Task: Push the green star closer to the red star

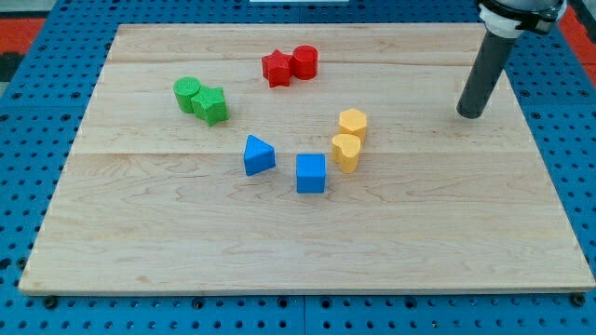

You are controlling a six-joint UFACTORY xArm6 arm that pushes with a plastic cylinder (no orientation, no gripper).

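Sitting toward the view's upper left of the wooden surface [307,251], the green star [211,105] is the landmark for this report. A second green block [187,94], rounded in outline, touches it on the side toward the view's upper left.

The red star [277,68] lies to the view's upper right of the green star, apart from it with bare wood between. A red block [304,61] of rounded or many-sided shape touches the red star on its far side from the green star.

Below and to the view's right of the green star, near it, stands a blue triangular block [259,154]. A blue cube [311,173] lies further along the same direction, just beside the triangular one but not touching it.

Well to the view's right of the green star, two yellow blocks are set one above the other and touching: the upper yellow block [353,122] looks many-sided, and the lower yellow block [345,152] is heart-like in outline.

My tip [471,114] is far to the view's right of the green star, beyond the yellow pair, well apart from every block and touching none. The dark rod leans toward the view's top right. No jaws are fitted to this arm, so their state does not apply.
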